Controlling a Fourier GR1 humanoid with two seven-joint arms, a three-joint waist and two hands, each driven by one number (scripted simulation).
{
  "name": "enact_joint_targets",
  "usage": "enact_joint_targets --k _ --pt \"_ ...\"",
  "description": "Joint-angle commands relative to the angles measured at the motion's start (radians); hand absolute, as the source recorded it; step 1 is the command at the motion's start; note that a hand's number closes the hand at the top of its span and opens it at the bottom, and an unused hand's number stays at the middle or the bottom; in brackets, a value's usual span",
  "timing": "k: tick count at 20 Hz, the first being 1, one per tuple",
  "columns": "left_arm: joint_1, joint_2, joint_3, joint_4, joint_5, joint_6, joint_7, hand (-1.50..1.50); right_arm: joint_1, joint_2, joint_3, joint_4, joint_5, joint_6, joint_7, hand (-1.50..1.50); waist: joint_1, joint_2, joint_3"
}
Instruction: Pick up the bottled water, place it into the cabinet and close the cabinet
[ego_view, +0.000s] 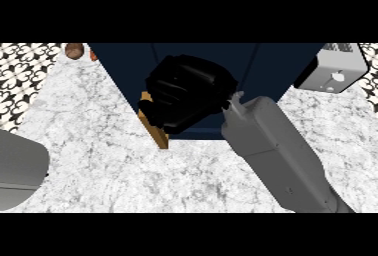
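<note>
**Supervisor:** What is the hand doing?

**Operator:** From the head view I see the right hand (184, 92) as one dark mass, its back turned to me, held up in front of the dark blue cabinet (266, 60). I cannot tell whether it is spread or clenched. Its lower side overlaps a wood-coloured edge (156, 131) that slants down at the cabinet's left, but I cannot say whether they touch.

**Supervisor:** And the bottled water?

**Operator:** I cannot place it. It shows nowhere on the desk or in the visible part of the cabinet, and the hand covers whatever lies behind it.

**Supervisor:** The arms?

**Operator:** The right forearm (273, 150) runs in from the lower right, up to that hand. Only the left forearm (16, 170) shows, at the left edge, and its hand is out of my frame.

**Supervisor:** The surface and the room?

**Operator:** The desk (148, 175) is pale grey marble. A white appliance (334, 70) stands at the upper right, just beside the cabinet. A small brown object (74, 50) sits at the top left. A black-and-white patterned floor (22, 75) borders the desk on the left.
</note>
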Motion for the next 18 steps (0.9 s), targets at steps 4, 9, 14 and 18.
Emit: enact_joint_targets --k 4,9,14,18 --pt "-0.023 -0.068 0.019 0.026 -0.043 -0.095 0.009 -1.5 -0.071 -0.051 -0.105 0.134 0.092 0.105 -0.132 1.5 -0.004 0.0 0.0" --pt "-0.007 -0.076 0.05 -0.02 -0.008 -0.104 0.077 -1.5 -0.128 -0.056 -0.135 0.201 0.153 0.125 -0.195 1.5 0.0 -0.001 0.0" --pt "-0.06 -0.071 0.042 -0.009 0.005 -0.093 0.109 -1.5 -0.206 -0.029 -0.157 0.273 0.258 0.063 -0.303 -1.5 0.008 0.006 0.0" --pt "-0.083 -0.089 0.051 0.005 -0.025 -0.08 0.107 -1.5 -0.269 -0.051 -0.19 0.277 0.271 0.012 -0.282 -1.5 0.008 0.005 -0.002"
